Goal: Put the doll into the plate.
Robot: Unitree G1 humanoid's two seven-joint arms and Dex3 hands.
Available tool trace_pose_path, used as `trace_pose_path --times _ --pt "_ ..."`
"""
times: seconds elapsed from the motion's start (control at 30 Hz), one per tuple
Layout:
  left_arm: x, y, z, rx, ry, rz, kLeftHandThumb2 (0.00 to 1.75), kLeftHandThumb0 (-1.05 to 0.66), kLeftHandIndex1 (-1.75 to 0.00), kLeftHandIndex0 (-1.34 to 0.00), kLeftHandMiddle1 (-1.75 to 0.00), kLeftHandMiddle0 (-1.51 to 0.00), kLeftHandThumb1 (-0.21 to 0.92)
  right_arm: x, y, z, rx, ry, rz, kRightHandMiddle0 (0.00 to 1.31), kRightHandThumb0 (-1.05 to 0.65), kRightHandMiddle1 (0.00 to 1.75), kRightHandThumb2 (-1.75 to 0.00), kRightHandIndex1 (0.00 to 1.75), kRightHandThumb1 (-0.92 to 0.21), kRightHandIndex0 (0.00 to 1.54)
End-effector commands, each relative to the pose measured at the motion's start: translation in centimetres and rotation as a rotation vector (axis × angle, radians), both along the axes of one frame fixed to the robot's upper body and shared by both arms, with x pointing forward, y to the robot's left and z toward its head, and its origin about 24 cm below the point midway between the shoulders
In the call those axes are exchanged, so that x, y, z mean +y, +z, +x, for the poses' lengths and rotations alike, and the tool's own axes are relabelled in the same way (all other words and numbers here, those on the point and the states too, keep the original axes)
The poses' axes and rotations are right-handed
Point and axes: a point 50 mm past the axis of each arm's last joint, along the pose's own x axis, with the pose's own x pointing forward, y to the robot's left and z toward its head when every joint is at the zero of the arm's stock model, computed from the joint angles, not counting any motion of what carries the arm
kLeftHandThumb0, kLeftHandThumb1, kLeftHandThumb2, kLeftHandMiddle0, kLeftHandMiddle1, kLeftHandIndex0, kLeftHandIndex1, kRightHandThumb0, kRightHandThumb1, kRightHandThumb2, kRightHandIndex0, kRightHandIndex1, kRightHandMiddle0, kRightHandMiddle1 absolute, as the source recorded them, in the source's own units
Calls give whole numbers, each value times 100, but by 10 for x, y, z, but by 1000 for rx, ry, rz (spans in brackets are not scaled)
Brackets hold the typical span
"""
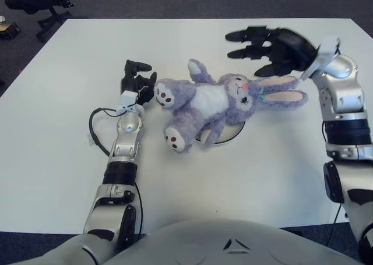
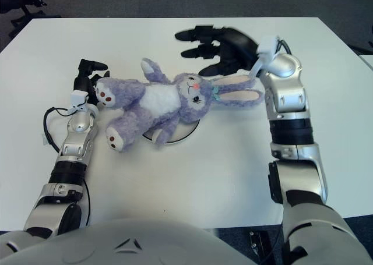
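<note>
The doll (image 1: 213,102) is a purple plush rabbit with a white belly. It lies on its back across the white plate (image 1: 232,134) in the middle of the table, and only part of the plate's rim shows under it. Its ears point right and its feet point left and toward me. My right hand (image 1: 262,46) is open with fingers spread, raised just behind the doll's head and ears and holding nothing. My left hand (image 1: 139,81) is open right beside the doll's right foot, and I cannot tell whether it touches it.
The white table (image 1: 58,177) spans the view. A black cable (image 1: 94,124) loops on it beside my left forearm. An office chair (image 1: 35,0) stands on the floor beyond the far left corner.
</note>
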Motion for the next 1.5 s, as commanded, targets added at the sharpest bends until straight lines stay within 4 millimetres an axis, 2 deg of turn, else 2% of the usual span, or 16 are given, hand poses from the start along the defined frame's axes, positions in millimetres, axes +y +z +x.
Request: trace_pose_path --times 0.0,0.3,0.33,0.43,0.5,0.53,0.6,0.7,0.73,0.77,0.87,0.97,1.1,1.23,1.33,1.47 --pt "1 3 1 -3 9 8 44 -35 -166 -28 -141 -70 92 -5 -8 6 36 -93 46 53 -48 9 -10 4 -90 72" --pt "1 3 1 -2 9 8 44 -35 -166 -28 -142 -70 92 -8 -22 8 83 -271 200 63 -49 14 -27 5 -92 81" --pt "1 3 1 -1 9 8 44 -35 -166 -28 -143 -70 92 -8 -24 9 86 -291 218 63 -49 20 -29 4 -92 83" --pt "1 3 1 -1 9 8 44 -35 -166 -28 -143 -70 92 -10 -33 12 69 -365 275 53 -47 47 -33 3 -92 89" --pt "1 3 1 -1 9 7 44 -35 -166 -28 -143 -70 92 -12 -38 15 66 -413 323 49 -45 57 -34 2 -92 91" --pt "1 2 2 0 9 7 44 -35 -166 -28 -143 -70 92 -16 -42 18 69 -462 373 46 -42 91 -33 5 -92 97" --pt "1 2 2 0 9 6 44 -35 -166 -28 -143 -70 92 -19 -48 22 73 -516 427 44 -38 126 -32 9 -92 104" --pt "1 2 2 1 9 4 43 -35 -166 -29 -144 -70 92 -23 -50 24 72 -561 454 43 -36 141 -31 11 -92 108" --pt "1 2 2 1 9 4 43 -35 -166 -29 -144 -70 92 -24 -50 25 72 -574 457 41 -24 145 -27 44 -92 94" --pt "1 2 2 1 9 4 43 -35 -166 -29 -144 -70 92 -24 -50 25 72 -582 458 39 -15 149 -24 66 -92 84" --pt "2 2 3 2 8 3 43 -35 -166 -29 -144 -69 92 -30 -57 25 86 -630 476 37 -7 153 -22 90 -92 74" --pt "2 1 3 2 7 1 43 -35 -166 -29 -144 -69 92 -41 -78 25 131 -661 504 33 -2 153 -23 108 -92 67" --pt "2 1 4 2 7 1 43 -35 -166 -29 -145 -69 92 -43 -84 26 135 -663 513 32 -1 151 -23 116 -92 65" --pt "4 1 5 3 6 0 43 -35 -166 -29 -145 -69 92 -56 -123 27 244 -682 607 30 -1 152 -25 122 -92 62" --pt "5 0 5 4 6 1 43 -35 -166 -29 -145 -68 92 -58 -136 28 268 -698 621 28 -1 154 -26 124 -92 60" --pt "6 -1 6 5 7 1 43 -35 -166 -29 -145 -68 92 -55 -157 28 314 -710 655 27 -1 161 -47 131 -82 56"
